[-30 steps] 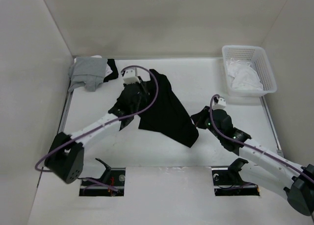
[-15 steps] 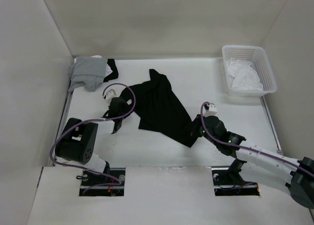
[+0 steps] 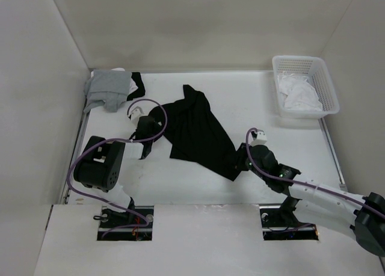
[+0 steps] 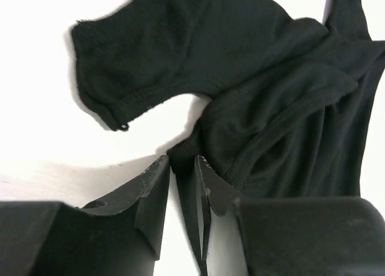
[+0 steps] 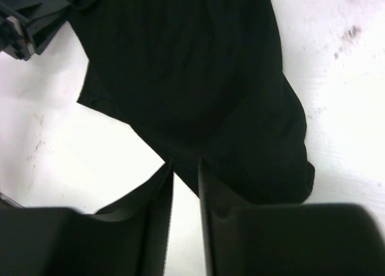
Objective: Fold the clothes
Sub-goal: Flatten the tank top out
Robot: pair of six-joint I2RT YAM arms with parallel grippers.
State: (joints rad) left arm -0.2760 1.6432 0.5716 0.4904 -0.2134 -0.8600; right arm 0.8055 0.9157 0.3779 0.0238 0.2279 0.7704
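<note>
On the tabletop (image 3: 258,113), black garment (image 3: 201,134) in a rumpled diagonal heap, left edge fold reaching into the narrow gap of the left jaws, pinched or not impossible to tell, near hem corner at the tips of narrowly parted, empty right jaws.

Robotics lab test cell.
Plain white panels (image 3: 204,29) enclose a white table (image 3: 252,101) on three sides; a left arm (image 3: 99,168) and right arm (image 3: 319,195) mount at its near edge, a plastic basket (image 3: 328,92) at its far right corner.
</note>
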